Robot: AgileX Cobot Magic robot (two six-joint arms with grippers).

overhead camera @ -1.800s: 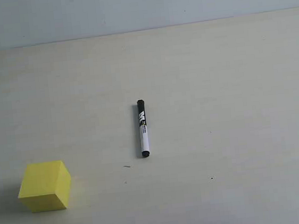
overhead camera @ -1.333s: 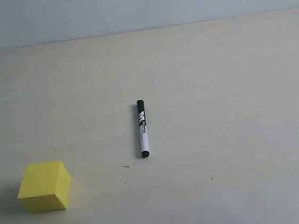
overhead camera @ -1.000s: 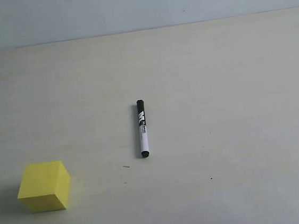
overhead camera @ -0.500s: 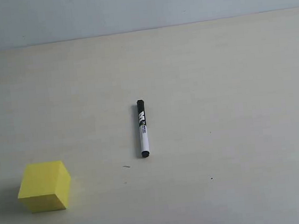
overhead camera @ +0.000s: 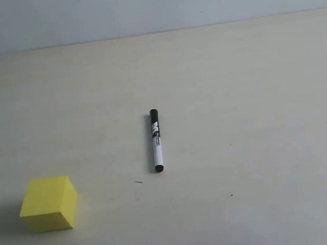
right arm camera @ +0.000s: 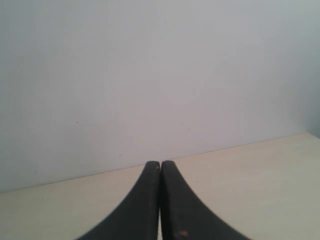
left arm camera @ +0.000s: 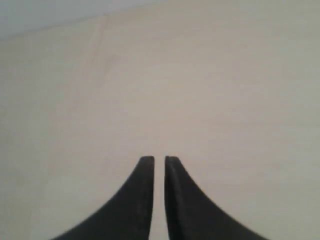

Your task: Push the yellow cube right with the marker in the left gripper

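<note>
Nothing has shifted: marker [overhead camera: 156, 141] lies mid-frame, yellow cube [overhead camera: 48, 203] lower left; left end effector [left arm camera: 159, 159] slightly parted, empty; right end effector [right arm camera: 160, 163] clenched.

The light is soft and even. The yellow cube [overhead camera: 48, 203] casts a faint shadow on its left. The left wrist picture looks blurry.

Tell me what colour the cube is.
The cube is bright yellow, best seen in the exterior view.

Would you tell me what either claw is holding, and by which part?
Nothing: the left claw and right claw are empty; the white black-capped marker lies on the table.
</note>
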